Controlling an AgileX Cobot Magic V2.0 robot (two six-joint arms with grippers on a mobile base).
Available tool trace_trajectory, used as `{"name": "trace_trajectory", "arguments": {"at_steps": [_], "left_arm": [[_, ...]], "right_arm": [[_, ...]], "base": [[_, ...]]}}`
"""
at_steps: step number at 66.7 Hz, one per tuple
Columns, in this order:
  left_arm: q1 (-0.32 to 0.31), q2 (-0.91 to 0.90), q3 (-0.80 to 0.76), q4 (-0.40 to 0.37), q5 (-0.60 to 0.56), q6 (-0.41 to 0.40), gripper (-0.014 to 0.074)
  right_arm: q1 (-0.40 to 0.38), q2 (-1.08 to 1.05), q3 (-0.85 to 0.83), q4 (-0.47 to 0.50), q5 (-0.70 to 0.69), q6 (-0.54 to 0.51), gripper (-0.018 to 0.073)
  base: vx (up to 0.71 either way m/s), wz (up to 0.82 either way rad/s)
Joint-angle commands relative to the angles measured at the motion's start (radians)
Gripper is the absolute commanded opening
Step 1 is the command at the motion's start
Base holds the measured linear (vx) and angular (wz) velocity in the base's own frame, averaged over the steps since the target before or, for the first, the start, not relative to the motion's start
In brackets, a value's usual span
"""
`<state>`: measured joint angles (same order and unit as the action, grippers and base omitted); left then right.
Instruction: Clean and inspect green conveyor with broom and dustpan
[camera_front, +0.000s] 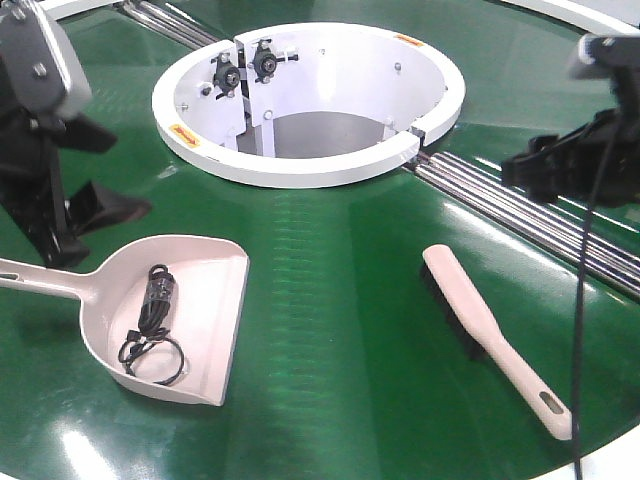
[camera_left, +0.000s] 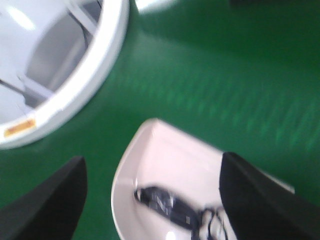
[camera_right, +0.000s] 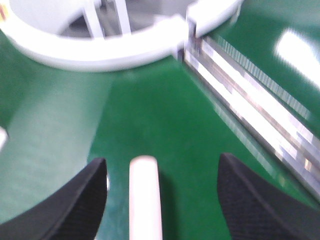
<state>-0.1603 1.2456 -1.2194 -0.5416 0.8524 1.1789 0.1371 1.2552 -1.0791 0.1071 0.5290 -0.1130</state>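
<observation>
Both grippers hang above the green conveyor (camera_front: 330, 300) in the front-facing view. At the left edge the left gripper (camera_front: 95, 215) has its dark fingers spread apart with nothing between them. Just below and to the right of it lies the dustpan (camera_front: 200, 300), flat on the belt, its thin handle running off the frame's left edge and its wide mouth turned away toward the right. Inside the pan lies a black coiled cable (camera_front: 155, 325) (a cord with a small plug body). At the right edge the right gripper (camera_front: 560, 165) hovers over the silver rollers (camera_front: 520, 205); how far it is open cannot be told in this view. Below it and slightly left, the broom (camera_front: 490, 335) lies on the belt, bristles down, handle end with the slotted hole toward the lower right. Behind both grippers sits the white central ring (camera_front: 300, 165).

From the left wrist, the left gripper (camera_left: 152, 200) is wide open and holding nothing, with the dustpan (camera_left: 165, 165) directly under the gap and the blurred cable (camera_left: 165, 205) in it. The ring (camera_left: 95, 75) is ahead to the left.

From the right wrist, the right gripper (camera_right: 162, 200) is likewise wide open, empty, with the pale end of the broom (camera_right: 145, 195) lying between its fingers but left of centre, touching neither. The rollers (camera_right: 260, 95) run ahead to the right, the ring (camera_right: 100, 47) ahead.
</observation>
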Motion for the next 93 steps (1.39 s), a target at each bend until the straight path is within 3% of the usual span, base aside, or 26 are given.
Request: {"name": "trace_trajectory", "arguments": {"at_steps": [1, 6, 9, 21, 29, 35, 42, 51, 68, 74, 86, 93], "left_arm": [[-0.007, -0.068, -0.028, -0.09, -0.08, -0.027, 0.0525], [-0.007, -0.109, -0.028, -0.072, -0.107, -0.11, 0.0524], [-0.007, -0.132, -0.028, -0.029, -0.141, -0.213, 0.0524], [-0.007, -0.237, -0.024, 0.264, -0.21, -0.673, 0.0524], [-0.007, -0.362, 0.077, 0.437, -0.321, -0.824, 0.0524], [-0.007, -0.483, 0.214, 0.513, -0.439, -0.914, 0.0524], [-0.007, -0.639, 0.397, 0.522, -0.582, -0.942, 0.0524], [-0.007, -0.792, 0.608, 0.521, -0.669, -0.942, 0.0524], [-0.007, -0.94, 0.906, 0.511, -0.687, -0.954, 0.0524], [-0.007, -0.956, 0.971, 0.513, -0.716, -1.017, 0.0524], [-0.007, -0.955, 1.011, 0.522, -0.761, -1.014, 0.0518], [-0.007, -0.955, 1.011, 0.549, -0.756, -0.984, 0.0393]], "right_arm": [[-0.006, -0.084, -0.017, -0.001, -0.107, -0.017, 0.0463], [-0.006, -0.148, 0.022, -0.002, -0.147, -0.017, 0.0463], [-0.006, -0.19, 0.056, -0.002, -0.184, -0.018, 0.0462], [-0.006, -0.375, 0.206, -0.005, -0.275, -0.019, 0.0445], [-0.005, -0.486, 0.284, -0.005, -0.277, -0.019, 0.0433], [-0.005, -0.569, 0.341, -0.005, -0.312, -0.02, 0.0428], [-0.005, -0.654, 0.42, -0.005, -0.356, -0.02, 0.0419], [-0.005, -0.764, 0.553, -0.006, -0.419, -0.049, 0.0406], [-0.005, -0.915, 0.786, 0.001, -0.434, -0.066, 0.0391], [-0.005, -0.919, 0.835, 0.003, -0.45, -0.065, 0.0391], [-0.005, -0.919, 0.863, 0.002, -0.508, -0.064, 0.0375], [-0.005, -0.919, 0.863, 0.0, -0.512, -0.064, 0.0258]], "base": [[0.0, 0.0], [0.0, 0.0], [0.0, 0.0], [0.0, 0.0], [0.0, 0.0], [0.0, 0.0], [0.0, 0.0], [0.0, 0.0], [0.0, 0.0], [0.0, 0.0], [0.0, 0.0], [0.0, 0.0]]}}
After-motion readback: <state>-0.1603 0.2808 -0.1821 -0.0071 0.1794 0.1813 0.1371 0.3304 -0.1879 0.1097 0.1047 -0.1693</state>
